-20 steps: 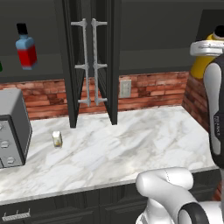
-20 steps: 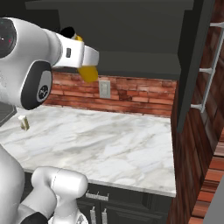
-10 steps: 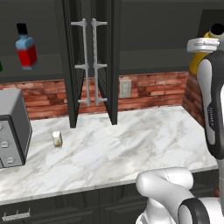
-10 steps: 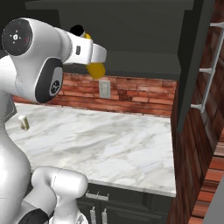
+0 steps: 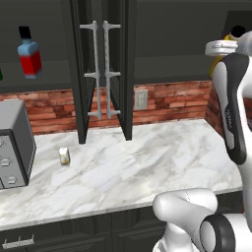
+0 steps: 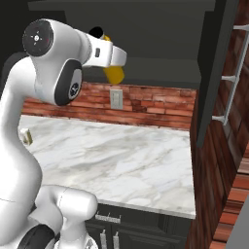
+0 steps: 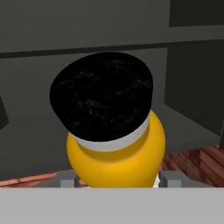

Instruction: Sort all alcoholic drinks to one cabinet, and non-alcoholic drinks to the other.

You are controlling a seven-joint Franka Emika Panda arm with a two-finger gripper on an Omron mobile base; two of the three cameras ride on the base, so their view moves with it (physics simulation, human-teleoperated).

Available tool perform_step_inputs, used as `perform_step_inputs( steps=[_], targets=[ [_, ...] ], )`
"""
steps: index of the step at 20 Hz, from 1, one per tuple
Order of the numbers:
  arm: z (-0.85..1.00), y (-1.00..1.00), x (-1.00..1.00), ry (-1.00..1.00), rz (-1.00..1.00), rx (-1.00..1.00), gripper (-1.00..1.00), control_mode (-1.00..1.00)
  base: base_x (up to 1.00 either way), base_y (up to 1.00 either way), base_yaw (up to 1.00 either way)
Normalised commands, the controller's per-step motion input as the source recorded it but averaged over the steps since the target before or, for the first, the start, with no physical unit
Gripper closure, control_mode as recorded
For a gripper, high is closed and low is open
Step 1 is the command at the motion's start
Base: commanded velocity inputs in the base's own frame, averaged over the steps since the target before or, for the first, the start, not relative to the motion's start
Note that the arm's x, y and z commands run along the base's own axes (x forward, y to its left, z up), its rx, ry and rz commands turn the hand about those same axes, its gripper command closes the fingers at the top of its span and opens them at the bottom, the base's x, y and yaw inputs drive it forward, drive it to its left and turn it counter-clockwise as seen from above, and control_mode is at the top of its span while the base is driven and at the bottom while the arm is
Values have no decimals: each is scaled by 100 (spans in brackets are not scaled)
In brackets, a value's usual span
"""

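Yellow-orange bottle (image 7: 116,151) clamped in my gripper (image 7: 117,178), held high by the right-hand cabinet

Left base: I see the blue-and-red bottle (image 5: 29,54) shelved upper left, cream container (image 5: 64,156) on the marble counter (image 5: 147,162). Right base: bottle tilted, above the counter. Hand: black cap (image 7: 101,96) faces me, fingers either side

A marble counter (image 5: 147,167) carries a small cream container (image 5: 64,156) and, at its left end, what looks like a grey toaster oven (image 5: 12,145).
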Motion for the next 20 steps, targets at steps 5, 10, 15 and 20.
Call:
perform_step_inputs(
  steps=[5,10,15,20],
  targets=[
    [-13,-13,38,0,-2,0,100,-100,0,0,0],
    [-13,-13,36,0,-2,0,100,-100,0,0,0],
    [-11,-13,36,0,-2,0,100,-100,0,0,0],
    [-7,-13,35,0,-2,0,100,-100,0,0,0]
  ],
)
